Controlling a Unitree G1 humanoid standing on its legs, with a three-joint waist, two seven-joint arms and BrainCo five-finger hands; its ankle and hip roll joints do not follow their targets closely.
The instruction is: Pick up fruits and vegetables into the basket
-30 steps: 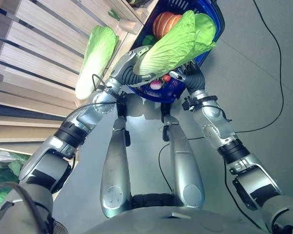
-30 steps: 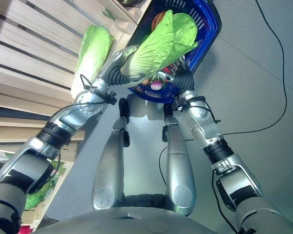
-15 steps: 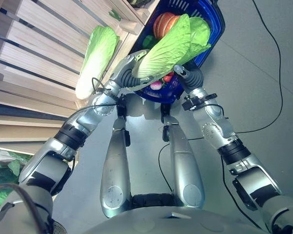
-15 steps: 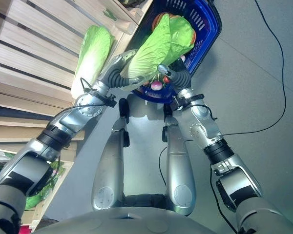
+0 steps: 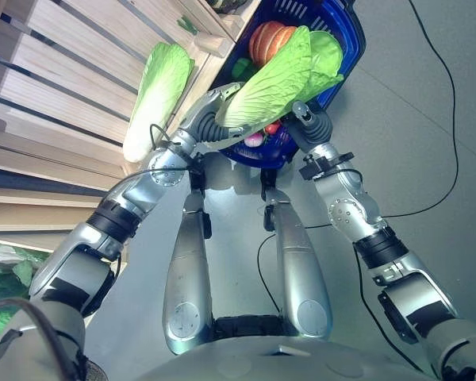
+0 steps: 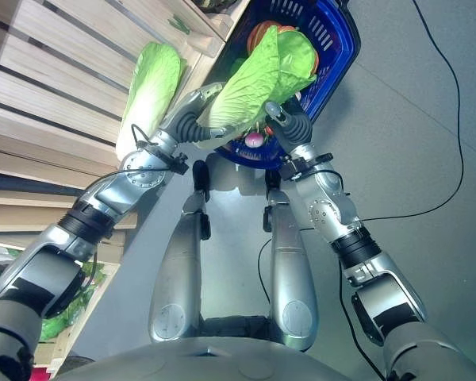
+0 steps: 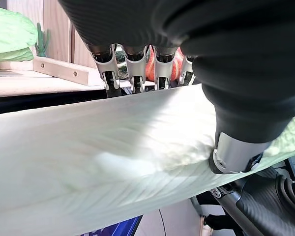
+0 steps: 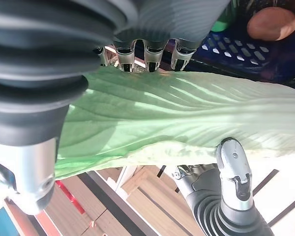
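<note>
Both hands are at one cabbage (image 5: 274,83) above the basket (image 5: 345,40): left hand (image 5: 210,107) at its pale stem end, right hand (image 5: 311,125) beside it, only the left with fingers and thumb closed around it.

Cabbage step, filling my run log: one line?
long green cabbage | left hand gripping, right hand open | over blue basket
</note>
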